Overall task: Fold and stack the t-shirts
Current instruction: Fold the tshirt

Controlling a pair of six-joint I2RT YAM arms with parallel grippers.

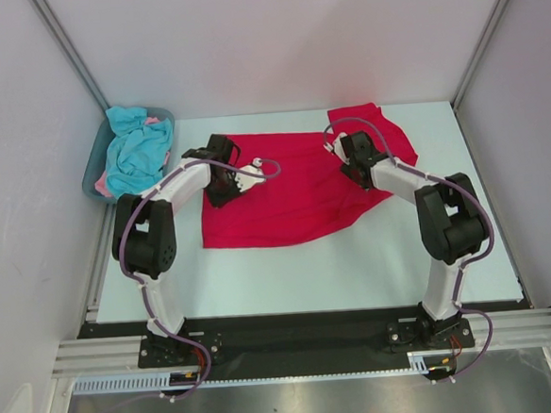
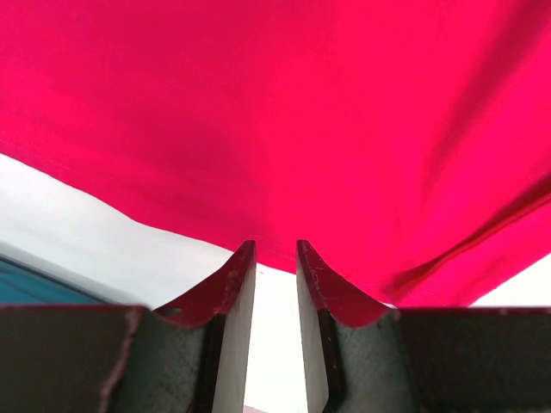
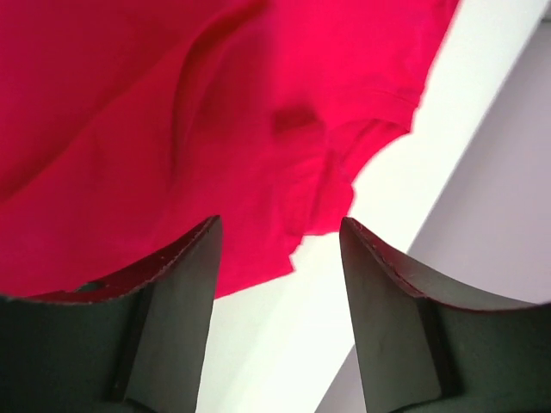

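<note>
A crimson red t-shirt [image 1: 293, 182] lies spread out and a little rumpled in the middle of the table. My left gripper [image 1: 224, 172] is at its left edge. In the left wrist view the gripper [image 2: 275, 245] is open by a narrow gap with only table showing between the jaws, and the shirt's hem [image 2: 258, 129] is right at the fingertips. My right gripper [image 1: 348, 154] is over the shirt's right part near a sleeve. In the right wrist view this gripper [image 3: 280, 225] is wide open and empty above the shirt's edge [image 3: 215, 129].
A grey-blue tub [image 1: 92, 177] at the back left holds crumpled turquoise-blue shirts [image 1: 137, 150] and a bit of pink cloth [image 1: 102, 187]. White walls close in the table on the left, back and right. The right wall [image 3: 499, 206] is near my right gripper.
</note>
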